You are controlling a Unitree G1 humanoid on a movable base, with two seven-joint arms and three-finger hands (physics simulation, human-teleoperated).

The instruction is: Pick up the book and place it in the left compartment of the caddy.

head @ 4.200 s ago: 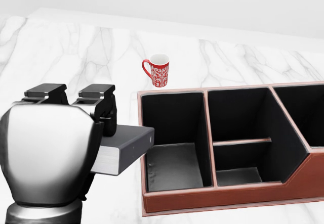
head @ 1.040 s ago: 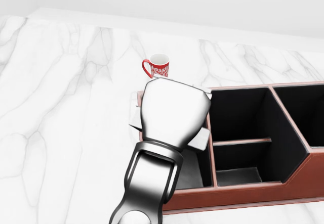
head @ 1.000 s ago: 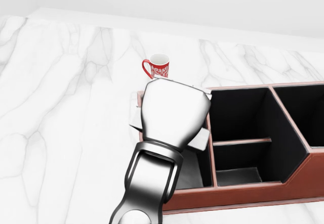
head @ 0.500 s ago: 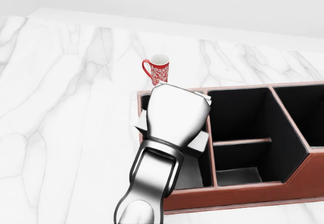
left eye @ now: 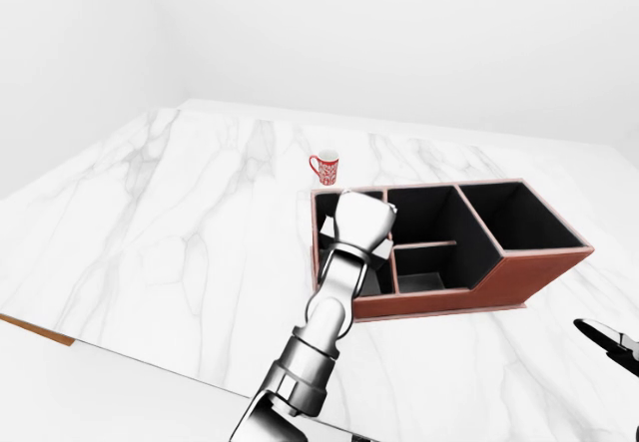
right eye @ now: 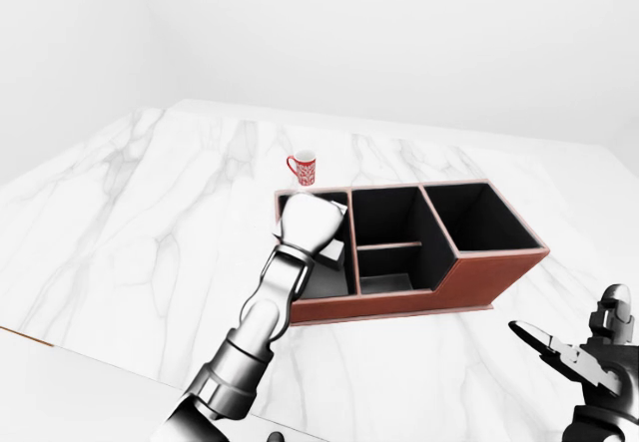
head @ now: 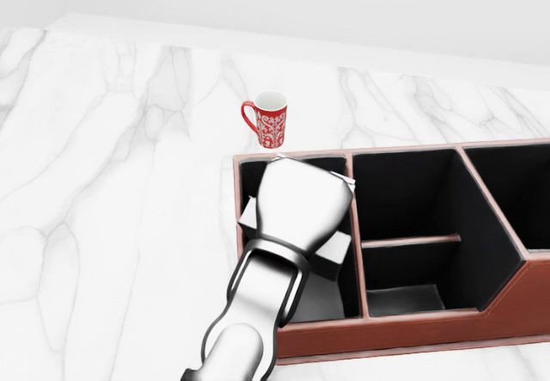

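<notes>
Right now my left hand (head: 302, 209) down inside the caddy's (head: 412, 334) left compartment, book (head: 335, 248) edges peeking beneath it, finger state hidden from me, right hand (right eye: 589, 357) low right, fingers spread, red mug (head: 269, 119) beyond.

You have a red patterned mug (head: 270, 119) upright on the white marble worktop (head: 112, 192), just above the robot hand (head: 302, 213)
</notes>
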